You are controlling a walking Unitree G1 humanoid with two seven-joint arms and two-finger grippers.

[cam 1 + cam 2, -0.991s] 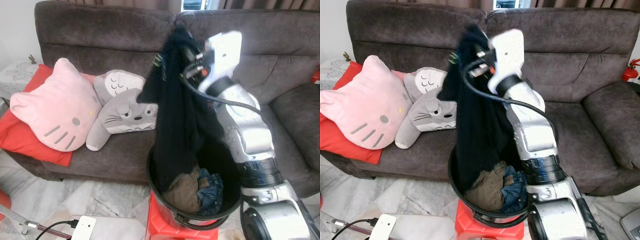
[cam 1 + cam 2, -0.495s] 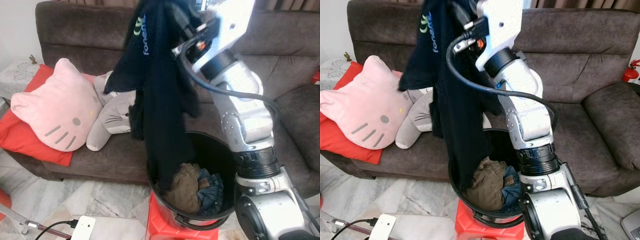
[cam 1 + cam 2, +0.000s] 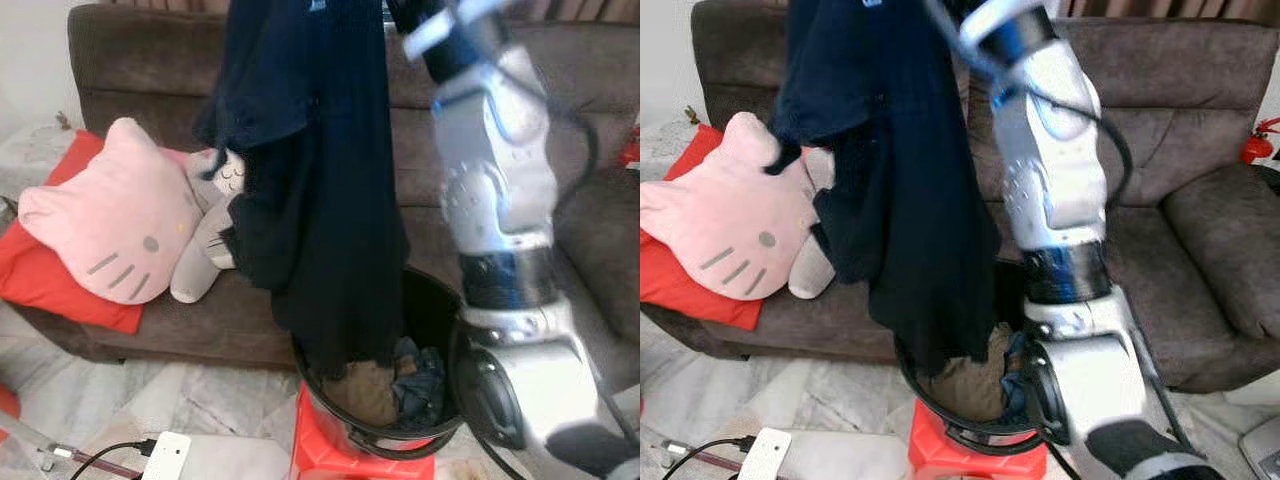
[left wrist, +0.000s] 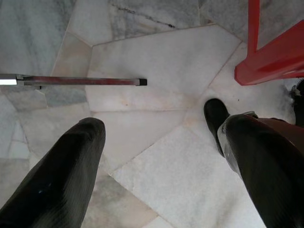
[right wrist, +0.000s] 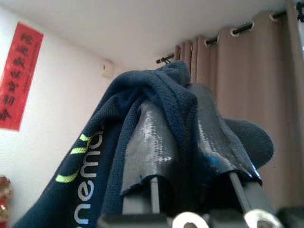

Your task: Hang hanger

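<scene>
My right arm (image 3: pixel 495 170) reaches up past the top of the eye views. The right gripper (image 5: pixel 178 109) is shut on a dark navy shirt (image 3: pixel 320 200) with pale lettering. The cloth is bunched over both fingers (image 5: pixel 149 137) and hangs in a long fold. Its lower end still dips into the black basket (image 3: pixel 432 310), which stands on a red stool (image 3: pixel 320 455). My left gripper (image 4: pixel 161 142) hangs open over the marble floor, holding nothing.
Brown clothing (image 3: pixel 365 390) and blue jeans (image 3: pixel 420 375) lie in the basket. A brown sofa (image 3: pixel 130 60) behind holds a pink cat cushion (image 3: pixel 100 230), a grey plush (image 3: pixel 205 250) and a red cushion (image 3: pixel 40 280). A white device (image 3: pixel 168 457) with a cable is part of my left arm, held above the floor.
My right arm has risen steadily, drawing the shirt up out of the basket until the gripper passed above the top of the eye views. The left arm has stayed idle.
</scene>
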